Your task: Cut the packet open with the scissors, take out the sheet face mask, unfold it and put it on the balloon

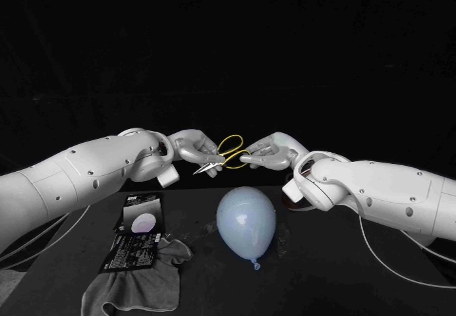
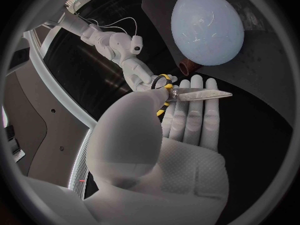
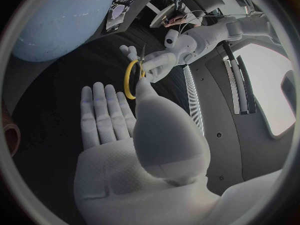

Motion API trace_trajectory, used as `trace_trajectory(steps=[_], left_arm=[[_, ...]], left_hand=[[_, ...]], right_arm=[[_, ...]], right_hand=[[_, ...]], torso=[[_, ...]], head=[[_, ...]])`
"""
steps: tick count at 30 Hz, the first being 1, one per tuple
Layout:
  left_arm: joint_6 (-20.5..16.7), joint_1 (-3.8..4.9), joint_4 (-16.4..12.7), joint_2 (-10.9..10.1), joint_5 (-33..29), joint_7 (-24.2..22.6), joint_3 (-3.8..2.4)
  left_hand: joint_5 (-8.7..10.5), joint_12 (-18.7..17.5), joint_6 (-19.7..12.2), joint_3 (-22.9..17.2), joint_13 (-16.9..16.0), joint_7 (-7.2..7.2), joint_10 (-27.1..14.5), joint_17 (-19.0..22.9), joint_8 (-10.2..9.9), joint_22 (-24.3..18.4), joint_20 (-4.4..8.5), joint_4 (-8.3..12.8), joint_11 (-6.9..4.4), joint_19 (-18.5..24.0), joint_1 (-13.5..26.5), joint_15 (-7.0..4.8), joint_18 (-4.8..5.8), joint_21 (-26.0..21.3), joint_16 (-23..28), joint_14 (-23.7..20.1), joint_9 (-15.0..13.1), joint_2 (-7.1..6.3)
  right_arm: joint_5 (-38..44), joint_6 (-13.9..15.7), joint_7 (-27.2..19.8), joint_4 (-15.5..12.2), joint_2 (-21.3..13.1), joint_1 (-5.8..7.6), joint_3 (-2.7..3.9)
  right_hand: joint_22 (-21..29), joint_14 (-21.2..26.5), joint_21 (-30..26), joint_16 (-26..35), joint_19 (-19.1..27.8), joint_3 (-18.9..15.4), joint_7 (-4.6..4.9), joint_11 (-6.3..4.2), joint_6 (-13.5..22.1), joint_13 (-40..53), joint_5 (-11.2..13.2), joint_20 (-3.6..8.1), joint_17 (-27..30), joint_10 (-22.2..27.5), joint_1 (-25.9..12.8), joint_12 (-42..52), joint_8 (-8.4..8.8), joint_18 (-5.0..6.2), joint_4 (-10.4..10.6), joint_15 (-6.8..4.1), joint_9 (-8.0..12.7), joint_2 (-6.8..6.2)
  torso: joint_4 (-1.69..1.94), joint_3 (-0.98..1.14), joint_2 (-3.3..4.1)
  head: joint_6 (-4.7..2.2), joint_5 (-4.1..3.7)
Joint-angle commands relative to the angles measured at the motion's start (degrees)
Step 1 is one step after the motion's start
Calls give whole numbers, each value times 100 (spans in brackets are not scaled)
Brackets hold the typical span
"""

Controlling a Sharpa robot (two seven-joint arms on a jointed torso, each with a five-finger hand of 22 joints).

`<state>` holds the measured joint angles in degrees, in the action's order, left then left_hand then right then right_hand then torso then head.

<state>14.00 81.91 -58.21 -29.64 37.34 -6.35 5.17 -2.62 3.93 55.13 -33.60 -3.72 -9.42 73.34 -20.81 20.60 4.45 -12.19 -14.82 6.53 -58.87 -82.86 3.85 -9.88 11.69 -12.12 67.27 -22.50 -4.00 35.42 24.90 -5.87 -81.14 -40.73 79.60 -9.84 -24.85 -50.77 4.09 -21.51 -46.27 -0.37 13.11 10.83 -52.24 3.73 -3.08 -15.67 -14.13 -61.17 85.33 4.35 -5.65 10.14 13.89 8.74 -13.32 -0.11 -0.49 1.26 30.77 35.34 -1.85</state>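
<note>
I grasp the yellow-handled steel scissors with my left hand, up above the black bench. My left robot hand has the blade end: the closed blades lie across my straight fingers, and my thumb presses them down near the pivot. My right robot hand is about to take the handle end, thumb at one yellow loop, the other fingers stretched out beside it. The blade tips point down towards my left side.

Below the scissors, the pale blue oval balloon lies on the bench, knot towards me. The black rectangular packet lies flat to the balloon's left, apart from it, its near end on a crumpled grey cloth.
</note>
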Motion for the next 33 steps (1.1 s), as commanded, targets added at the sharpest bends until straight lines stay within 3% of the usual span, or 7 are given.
trace_trajectory(steps=[1,5,10,17,22,28,33], left_arm=[[-67,6,-29,1,-78,-135,-8],[-63,6,-61,-3,-85,-160,-8],[-48,6,-120,-6,-90,-176,-8],[-190,7,-185,4,29,-155,-8],[-634,8,-160,23,152,-103,-5],[-1124,8,-83,58,169,-59,-3],[-1431,8,-30,100,134,-54,-1]], left_hand=[[-19,-26,-9,-386,-5,-10,76,-6,16,6,2,351,-52,-14,-9,-5,-60,35,-2,20,-3,70],[-19,-27,-12,-390,-5,-12,74,-8,17,6,1,351,-51,-12,-1,-4,-59,34,0,18,-8,71],[-18,-30,-22,-397,-3,-13,67,-12,16,4,-1,355,-48,-6,12,0,-57,32,6,9,-17,69],[-19,-33,-40,-407,-2,-13,55,-19,16,2,-2,382,-47,3,20,2,-58,31,14,-2,-32,49],[-18,-50,-120,-427,10,-48,-47,-26,-16,-11,-23,410,-12,61,76,36,-48,6,67,-84,-55,-31],[9,-53,-523,14,18,-272,-678,30,-286,-81,-232,189,224,469,564,269,-7,-250,349,-575,20,-760],[4,-50,-1025,733,15,-440,-1385,183,-649,-85,-440,10,429,1154,712,513,93,-666,733,-1240,191,-1049]], right_arm=[[-101,-45,-86,-6,13,-5,3],[-113,8,-145,-14,30,-12,3],[-224,180,-224,-25,44,-16,3],[-722,605,-321,-44,42,-18,3],[-1170,897,-303,-85,8,-19,4],[-1390,1136,-134,-80,6,-18,4],[-1430,1391,-2,-14,48,-18,5]], right_hand=[[41,-98,-9,49,-90,146,30,-82,-132,6,26,28,10,-133,219,45,-77,47,-110,-34,-21,128],[59,-335,54,13,-254,565,-168,-273,-437,10,27,126,-11,-459,665,132,-253,58,-286,-169,-75,355],[-26,-797,233,29,-531,1300,-369,-493,-876,12,41,314,-23,-1108,860,219,-558,39,-527,-352,-224,207],[-717,-1329,815,373,-446,2769,-487,-596,-962,18,15,492,15,-1669,40,99,-872,-18,-1080,-477,-603,-248],[-1297,-1485,1232,580,-156,3380,-496,-645,-902,44,2,505,-29,-1830,-570,47,-1048,-21,-1568,-491,-882,-267],[-1564,-1563,1431,640,-47,3535,-514,-669,-890,61,-47,513,-71,-1905,-784,53,-1127,-8,-1789,-511,-1004,-253],[-1803,-1629,1607,687,56,3647,-535,-679,-892,73,-180,525,-111,-1964,-948,57,-1181,-6,-1962,-530,-1093,-243]], torso=[[-1,3,0],[-3,0,-1],[2,0,1],[-2,1,-3],[-3,6,-4],[-6,6,0],[-5,2,-1]], head=[[7,6],[7,-2],[20,-10],[33,-14],[30,-25],[23,-51],[24,-84]])
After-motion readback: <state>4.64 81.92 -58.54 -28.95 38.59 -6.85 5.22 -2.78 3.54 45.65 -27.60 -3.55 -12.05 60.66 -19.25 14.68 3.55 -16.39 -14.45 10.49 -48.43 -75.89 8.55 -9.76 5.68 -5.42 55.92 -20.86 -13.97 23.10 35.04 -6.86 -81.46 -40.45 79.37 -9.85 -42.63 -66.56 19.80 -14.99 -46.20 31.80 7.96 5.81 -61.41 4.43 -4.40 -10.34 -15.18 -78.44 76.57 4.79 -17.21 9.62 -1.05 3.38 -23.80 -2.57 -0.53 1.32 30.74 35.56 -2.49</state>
